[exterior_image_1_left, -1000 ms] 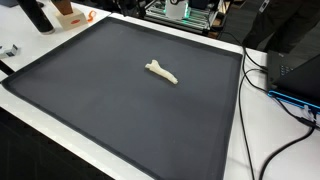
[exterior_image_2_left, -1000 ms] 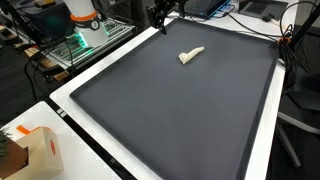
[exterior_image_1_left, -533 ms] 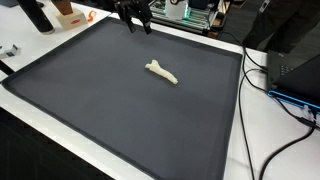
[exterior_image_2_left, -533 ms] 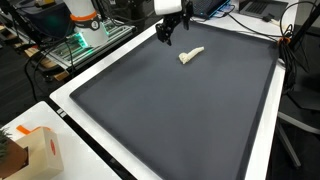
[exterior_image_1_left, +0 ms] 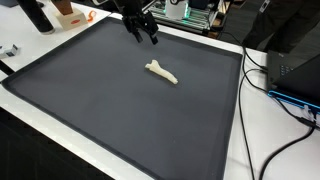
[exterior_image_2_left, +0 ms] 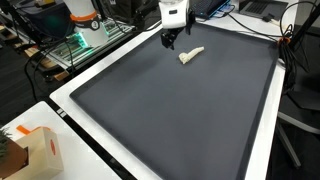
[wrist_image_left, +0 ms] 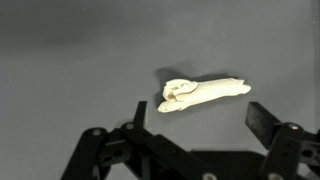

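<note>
A small cream-white elongated object (exterior_image_1_left: 161,72), like a twisted cloth or toy piece, lies on a large dark grey mat (exterior_image_1_left: 90,100). It also shows in an exterior view (exterior_image_2_left: 191,55) and in the wrist view (wrist_image_left: 203,93). My black gripper (exterior_image_1_left: 146,35) hangs above the mat's far part, a short way from the object, and also shows in an exterior view (exterior_image_2_left: 169,42). In the wrist view my gripper (wrist_image_left: 200,115) is open and empty, its fingers spread just below the object.
The mat lies on a white table (exterior_image_1_left: 240,150). Cables (exterior_image_1_left: 270,80) and a dark device run along one side. An orange and white box (exterior_image_2_left: 35,150) stands at a corner. Electronics and an orange item (exterior_image_2_left: 85,20) stand beyond the far edge.
My gripper has come into view from beyond the mat's far edge and moved toward the cream object, lowering over the mat. The object has not moved.
</note>
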